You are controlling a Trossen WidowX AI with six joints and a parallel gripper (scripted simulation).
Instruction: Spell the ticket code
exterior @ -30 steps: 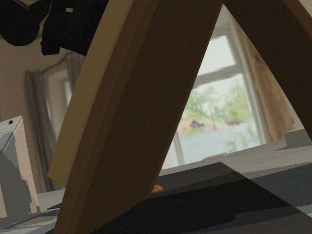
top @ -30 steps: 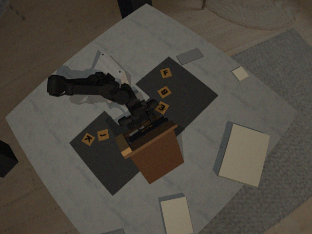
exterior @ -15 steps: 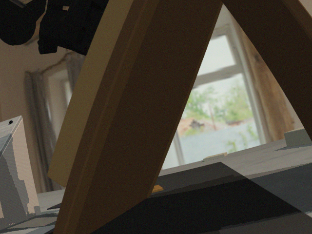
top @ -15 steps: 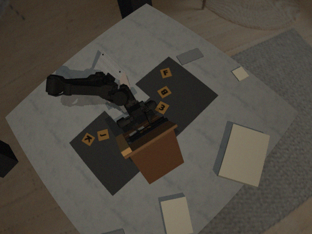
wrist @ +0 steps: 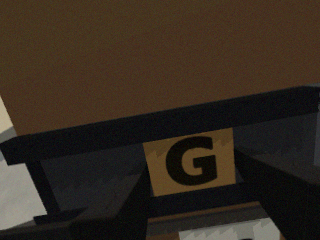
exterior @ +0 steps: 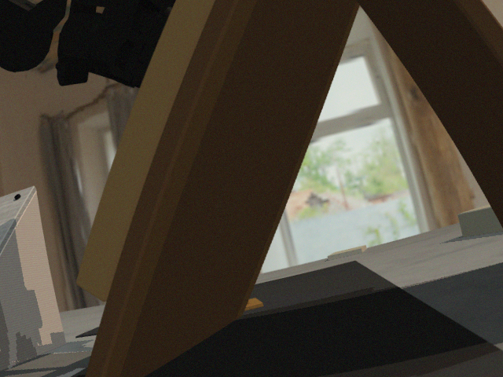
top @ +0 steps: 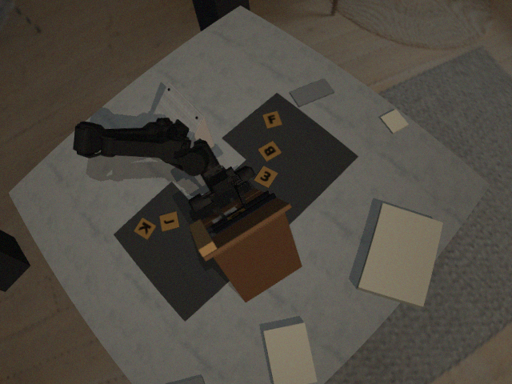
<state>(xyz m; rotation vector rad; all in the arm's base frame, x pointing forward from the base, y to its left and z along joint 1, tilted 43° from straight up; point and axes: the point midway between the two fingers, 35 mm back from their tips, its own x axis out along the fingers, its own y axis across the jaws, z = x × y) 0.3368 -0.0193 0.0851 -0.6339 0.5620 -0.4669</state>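
My gripper [top: 237,210] [wrist: 190,160] is shut on the G tile [wrist: 194,171], a finger at each side, at the dark rail [top: 258,206] [wrist: 95,131] on the brown board [top: 254,260] [exterior: 227,162] [wrist: 150,65]. The G is upright in the wrist view. Whether the tile touches the rail's end is hidden. A white strip [wrist: 225,233], possibly the ticket, is cut off below the rail; its code is unreadable. Loose tiles F [top: 272,119], B [top: 270,150] and 3 [top: 266,176] lie right of the arm; J [top: 169,221] and K [top: 144,228] lie left.
Dark matting [top: 322,158] [top: 165,268] lies on both sides of the board. A white upright wedge [top: 186,105] [exterior: 44,283] stands beside the arm. Cream blocks [top: 401,254] [top: 289,355] [top: 394,121] and a grey slab [top: 312,91] lie around the counter.
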